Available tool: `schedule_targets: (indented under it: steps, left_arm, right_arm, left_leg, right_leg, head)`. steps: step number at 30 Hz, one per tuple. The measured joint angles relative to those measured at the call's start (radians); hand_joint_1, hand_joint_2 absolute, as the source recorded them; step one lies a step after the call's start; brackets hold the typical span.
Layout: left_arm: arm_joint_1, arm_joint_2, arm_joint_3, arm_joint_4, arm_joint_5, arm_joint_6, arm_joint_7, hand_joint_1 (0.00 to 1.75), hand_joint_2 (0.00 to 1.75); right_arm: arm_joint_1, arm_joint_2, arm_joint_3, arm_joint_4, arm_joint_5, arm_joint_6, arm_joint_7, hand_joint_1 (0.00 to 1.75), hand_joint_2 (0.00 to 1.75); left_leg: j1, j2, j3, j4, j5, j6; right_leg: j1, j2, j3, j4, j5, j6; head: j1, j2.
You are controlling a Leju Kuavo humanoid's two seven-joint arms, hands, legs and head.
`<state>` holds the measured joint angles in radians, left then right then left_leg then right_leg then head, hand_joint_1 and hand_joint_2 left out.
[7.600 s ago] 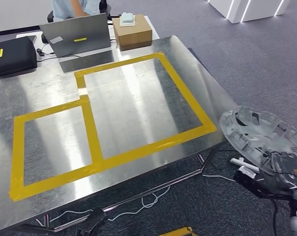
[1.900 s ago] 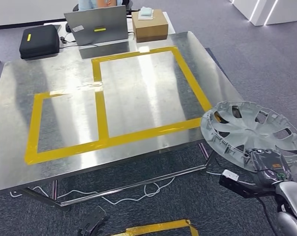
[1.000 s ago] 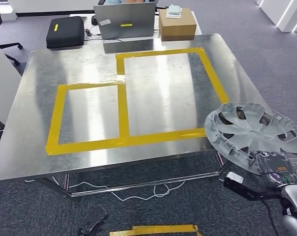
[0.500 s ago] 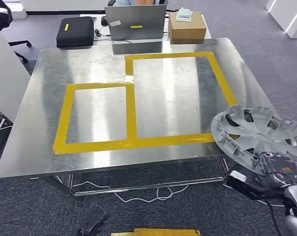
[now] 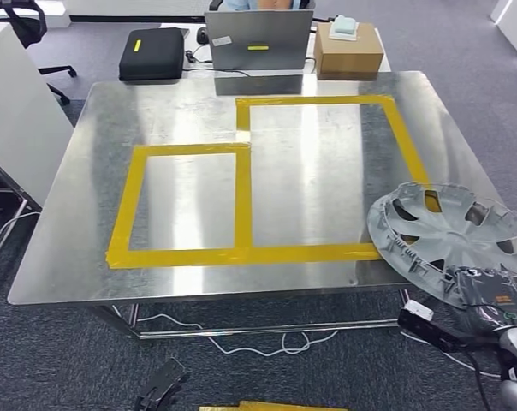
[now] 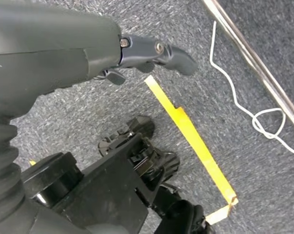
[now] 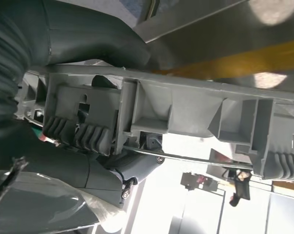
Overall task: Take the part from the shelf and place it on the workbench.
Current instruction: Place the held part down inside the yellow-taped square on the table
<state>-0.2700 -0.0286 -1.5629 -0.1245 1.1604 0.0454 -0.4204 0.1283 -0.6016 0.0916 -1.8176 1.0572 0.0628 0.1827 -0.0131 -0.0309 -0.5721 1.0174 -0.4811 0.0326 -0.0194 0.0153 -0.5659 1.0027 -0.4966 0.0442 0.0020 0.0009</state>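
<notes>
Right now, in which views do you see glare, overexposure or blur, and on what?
Head view: sharp, with pale streaks of glare on the steel workbench. Right wrist view: the background behind the hubcap is blown out to white; the hubcap's ribs stay sharp. Left wrist view: even light, the left hand and carpet in focus.

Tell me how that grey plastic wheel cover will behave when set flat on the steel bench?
The grey plastic wheel cover looks thin and full of cut-outs, so it is probably light and slightly flexible. Held at one rim by the right hand, it may sag or tilt. On the polished steel workbench it could slide easily.
</notes>
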Motion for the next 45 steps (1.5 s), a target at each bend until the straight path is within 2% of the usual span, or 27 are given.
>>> schedule_targets:
  steps: [3,6,7,8,9,11,12,14,17,19,21,22,23,24,25,26,28,29,32,34,36,38,39,40,41,43,45]
  left_arm:
    - [0.0,0.0,0.0,0.0,0.0,0.001,0.0,0.0,1.75]
    - [0.0,0.0,0.0,0.0,0.0,0.002,0.0,0.0,1.75]
    - [0.001,0.0,0.0,0.0,0.0,0.002,0.0,0.0,1.75]
    - [0.002,0.0,0.0,0.0,0.0,0.002,0.0,0.0,1.75]
    - [0.003,0.0,0.0,0.0,0.0,0.002,0.0,0.0,1.75]
    - [0.002,0.0,0.0,0.0,0.0,0.001,0.0,0.0,1.75]
    - [0.001,0.0,0.0,0.0,0.0,0.001,0.0,0.0,1.75]
    - [-0.001,0.0,0.0,0.0,0.0,0.001,0.0,0.0,1.75]
    - [-0.001,0.001,0.0,0.0,0.0,0.001,0.0,0.0,1.75]
    - [-0.003,0.001,0.0,0.0,0.0,0.001,0.0,0.0,1.75]
    - [-0.003,0.0,0.0,0.0,0.0,0.001,0.001,0.0,1.75]
    - [-0.003,0.0,0.0,0.0,0.0,0.001,0.002,0.0,1.75]
    - [-0.002,0.0,0.0,0.0,0.0,0.0,0.004,0.0,1.75]
    - [-0.002,0.0,0.0,0.0,0.0,0.0,0.005,0.0,1.75]
    - [-0.002,-0.001,0.0,0.0,0.0,0.0,0.006,0.0,1.75]
    - [-0.002,-0.001,0.0,0.0,0.0,0.0,0.006,0.0,1.75]
    - [-0.004,-0.001,0.0,0.0,0.0,0.0,0.006,0.0,1.75]
    - [-0.004,-0.002,0.0,0.0,0.0,0.0,0.007,0.0,1.75]
    - [-0.004,-0.002,0.0,0.0,-0.001,0.0,0.009,0.0,1.75]
    - [-0.004,-0.001,0.0,0.0,-0.001,0.0,0.01,0.0,1.75]
    - [-0.005,0.0,0.0,0.0,-0.001,0.0,0.01,0.0,1.75]
    - [-0.003,0.0,0.0,-0.001,-0.001,0.0,0.012,0.0,1.75]
    - [-0.002,0.0,0.0,-0.001,-0.001,0.001,0.013,0.0,1.75]
    - [-0.001,0.0,0.0,-0.001,-0.001,0.002,0.014,0.0,1.75]
    - [0.0,0.0,0.0,-0.001,-0.001,0.003,0.015,0.0,1.75]
    - [-0.002,0.0,0.0,-0.001,-0.001,0.006,0.018,0.0,1.75]
    - [-0.004,-0.001,0.0,-0.001,0.0,0.009,0.022,0.0,1.75]
  right_arm:
    - [0.0,0.0,-0.007,-0.002,-0.007,0.002,-0.003,1.75,1.75]
    - [0.002,0.0,-0.01,-0.003,-0.01,0.006,-0.004,1.75,1.75]
    - [0.002,0.0,-0.011,-0.003,-0.01,0.008,-0.004,1.75,1.75]
    - [0.003,0.0,-0.011,-0.003,-0.01,0.009,-0.004,1.75,1.75]
    - [0.003,0.0,-0.011,-0.003,-0.011,0.009,-0.004,1.75,1.75]
    - [0.003,0.0,-0.012,-0.003,-0.011,0.011,-0.004,1.75,1.75]
    - [0.003,0.0,-0.013,-0.003,-0.011,0.012,-0.003,1.75,1.75]
    - [0.003,-0.001,-0.016,-0.003,-0.013,0.013,-0.002,1.75,1.75]
    - [0.004,-0.002,-0.025,-0.002,-0.018,0.015,-0.002,1.75,1.75]
    - [0.003,-0.004,-0.032,-0.002,-0.025,0.018,-0.002,1.75,1.75]
    - [0.004,-0.004,-0.037,0.0,-0.032,0.021,-0.002,1.75,1.75]
    - [0.006,-0.004,-0.038,0.001,-0.036,0.022,-0.003,1.75,1.75]
    - [0.009,-0.004,-0.04,0.003,-0.039,0.023,-0.003,1.75,1.75]
    - [0.011,-0.004,-0.042,0.004,-0.042,0.024,-0.003,1.75,1.75]
    - [0.012,-0.004,-0.045,0.006,-0.045,0.024,-0.003,1.75,1.75]
    - [0.012,-0.004,-0.049,0.008,-0.047,0.024,-0.003,1.75,1.75]
    - [0.012,-0.005,-0.055,0.01,-0.049,0.024,-0.003,1.75,1.75]
    - [0.012,-0.005,-0.058,0.011,-0.05,0.023,-0.003,1.75,1.75]
    - [0.013,-0.005,-0.064,0.015,-0.053,0.019,-0.005,1.75,1.75]
    - [0.013,-0.004,-0.068,0.017,-0.056,0.016,-0.006,1.75,1.75]
    - [0.013,-0.004,-0.071,0.02,-0.056,0.011,-0.006,1.75,1.75]
    - [0.014,-0.004,-0.072,0.026,-0.045,-0.005,-0.006,1.75,1.75]
    - [0.014,-0.003,-0.072,0.03,-0.035,-0.016,-0.006,1.75,1.75]
    - [0.015,-0.001,-0.072,0.034,-0.026,-0.025,-0.006,1.75,1.75]
    - [0.015,0.001,-0.072,0.039,-0.019,-0.033,-0.006,1.75,1.75]
    - [0.016,0.005,-0.073,0.046,-0.012,-0.04,-0.005,1.75,1.75]
    - [0.015,0.011,-0.077,0.054,-0.014,-0.043,-0.005,1.75,1.75]
  left_leg:
    - [0.003,0.006,-0.012,0.036,-0.026,-0.017]
    - [0.009,0.017,-0.1,0.218,-0.11,-0.032]
    - [0.011,0.018,-0.127,0.27,-0.123,-0.034]
    - [0.013,0.019,-0.139,0.287,-0.117,-0.035]
    - [0.014,0.02,-0.131,0.264,-0.091,-0.035]
    - [0.014,0.03,-0.073,0.137,-0.018,-0.03]
    - [0.012,0.036,-0.044,0.073,0.005,-0.027]
    - [0.008,0.044,-0.019,0.013,0.013,-0.019]
    - [0.008,0.037,-0.017,0.003,0.013,-0.001]
    - [0.011,0.034,-0.011,-0.005,0.015,0.011]
    - [0.008,0.03,-0.01,-0.005,0.013,0.019]
    - [0.006,0.029,-0.009,-0.005,0.011,0.021]
    - [0.004,0.026,-0.008,-0.005,0.01,0.022]
    - [0.003,0.023,-0.005,-0.005,0.008,0.022]
    - [0.003,0.02,-0.001,-0.004,0.005,0.021]
    - [0.003,0.017,0.003,-0.004,0.002,0.019]
    - [0.0,0.013,0.007,-0.002,-0.004,0.012]
    - [-0.001,0.011,0.006,-0.001,-0.005,0.008]
    - [0.0,0.008,0.005,-0.001,-0.007,-0.004]
    - [0.001,0.012,-0.002,0.028,-0.022,-0.015]
    - [0.004,0.017,-0.047,0.128,-0.073,-0.025]
    - [0.008,0.018,-0.114,0.253,-0.125,-0.03]
    - [0.01,0.019,-0.135,0.288,-0.13,-0.032]
    - [0.012,0.019,-0.139,0.285,-0.113,-0.032]
    - [0.013,0.02,-0.124,0.243,-0.079,-0.031]
    - [0.012,0.027,-0.066,0.112,-0.004,-0.027]
    - [0.011,0.033,-0.029,0.025,0.022,-0.023]
  right_leg:
    - [-0.004,-0.009,0.009,-0.008,0.002,-0.016]
    - [-0.005,-0.02,0.016,-0.01,-0.003,-0.027]
    - [-0.004,-0.022,0.018,-0.01,-0.005,-0.028]
    - [-0.004,-0.024,0.02,-0.01,-0.006,-0.028]
    - [-0.004,-0.026,0.023,-0.01,-0.008,-0.027]
    - [-0.004,-0.029,0.032,-0.01,-0.014,-0.022]
    - [-0.002,-0.029,0.034,-0.008,-0.017,-0.017]
    - [0.001,-0.031,0.033,-0.008,-0.02,-0.007]
    - [-0.001,-0.034,0.03,-0.007,-0.028,0.01]
    - [-0.002,-0.028,-0.002,0.057,-0.067,0.016]
    - [-0.001,-0.021,-0.074,0.192,-0.124,0.018]
    - [-0.001,-0.019,-0.11,0.251,-0.14,0.019]
    - [-0.001,-0.019,-0.131,0.28,-0.138,0.019]
    - [-0.001,-0.018,-0.133,0.267,-0.114,0.018]
    - [-0.002,-0.018,-0.114,0.216,-0.075,0.016]
    - [-0.002,-0.015,-0.083,0.143,-0.035,0.014]
    - [-0.001,-0.005,-0.027,0.031,0.006,0.009]
    - [0.0,-0.002,-0.013,0.007,0.008,0.007]
    - [0.004,-0.004,-0.006,0.0,0.005,-0.006]
    - [0.001,-0.009,0.003,-0.006,0.004,-0.019]
    - [-0.001,-0.016,0.014,-0.01,0.0,-0.03]
    - [-0.001,-0.021,0.019,-0.01,-0.005,-0.035]
    - [-0.001,-0.022,0.021,-0.009,-0.007,-0.035]
    - [-0.001,-0.023,0.024,-0.009,-0.009,-0.034]
    - [-0.001,-0.023,0.028,-0.009,-0.012,-0.031]
    - [0.0,-0.025,0.038,-0.008,-0.019,-0.024]
    - [0.004,-0.025,0.039,-0.005,-0.027,-0.016]
  head:
    - [-0.002,0.0]
    - [-0.005,0.0]
    - [-0.005,0.0]
    - [-0.005,0.0]
    - [-0.005,0.0]
    - [-0.005,0.0]
    - [-0.005,0.0]
    - [-0.004,0.0]
    - [-0.002,0.0]
    - [0.003,0.0]
    - [0.007,0.0]
    - [0.007,0.0]
    - [0.007,0.0]
    - [0.007,0.0]
    - [0.007,0.0]
    - [0.007,0.0]
    - [0.007,0.0]
    - [0.006,0.0]
    - [0.005,0.0]
    - [0.004,0.0]
    - [0.002,0.0]
    - [0.001,0.0]
    - [0.001,0.0]
    - [0.001,0.0]
    - [0.001,0.0]
    - [0.001,0.0]
    - [0.002,0.0]
